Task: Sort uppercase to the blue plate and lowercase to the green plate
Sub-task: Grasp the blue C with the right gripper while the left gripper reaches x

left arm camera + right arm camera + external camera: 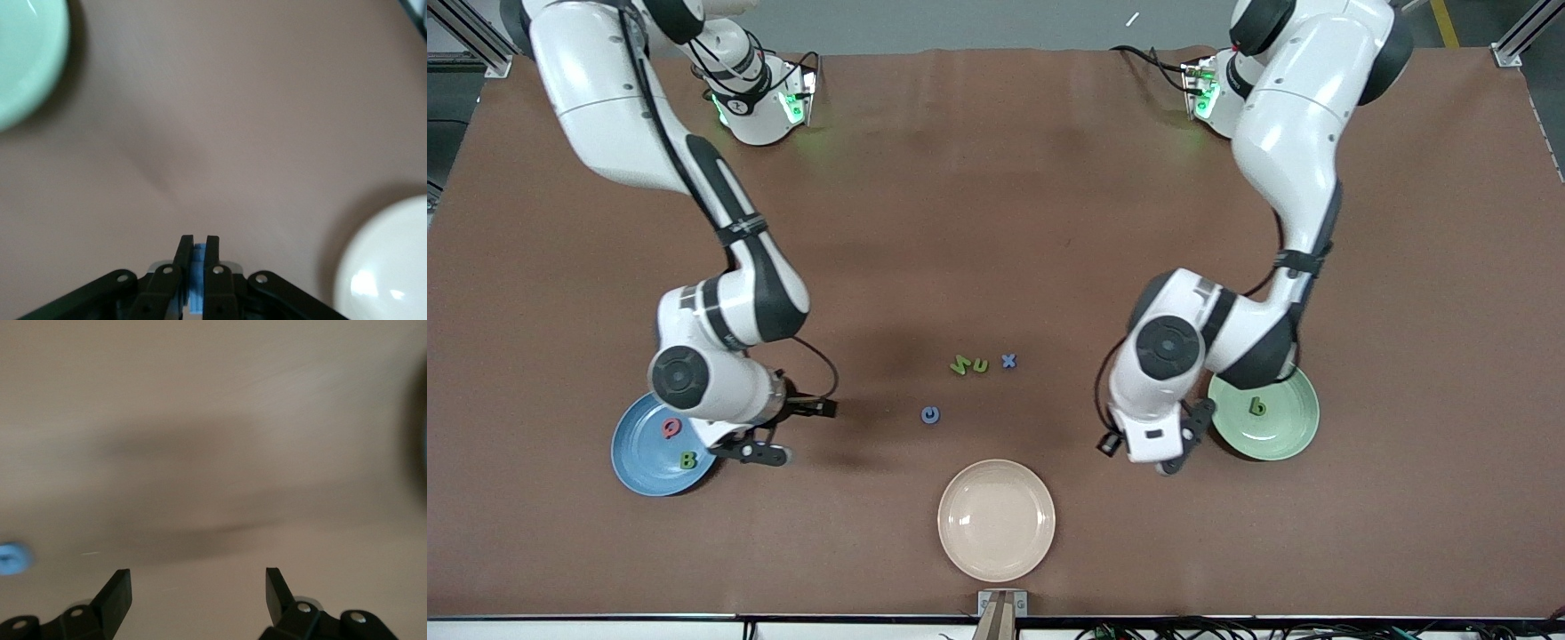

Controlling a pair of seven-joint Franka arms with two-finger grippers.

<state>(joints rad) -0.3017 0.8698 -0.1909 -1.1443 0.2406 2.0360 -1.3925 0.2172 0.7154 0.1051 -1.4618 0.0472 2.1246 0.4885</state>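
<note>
Left gripper (194,248): fingers pinching a small blue letter (198,257), over bare table (996,178) beside the green plate (1294,436), which carries a green b (1257,407). Right gripper (198,590): fingers spread, empty, at the blue plate (640,467), which holds a pink Q (671,428) and green B (687,460). Mid-table lie N (959,364), u (980,364), x (1008,360) and a blue ring (930,414); a beige plate (996,520) sits near the front edge.

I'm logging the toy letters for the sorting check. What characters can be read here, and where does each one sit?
"Q": pink-red letter on the blue plate.
"B": green letter on the same plate.
"b": green letter on the green plate.
"x": blue letter on the table.
"u": green letter on the table.
Green zigzag letter and blue ring letter: shape unclear.
No labels or brands readable.
</note>
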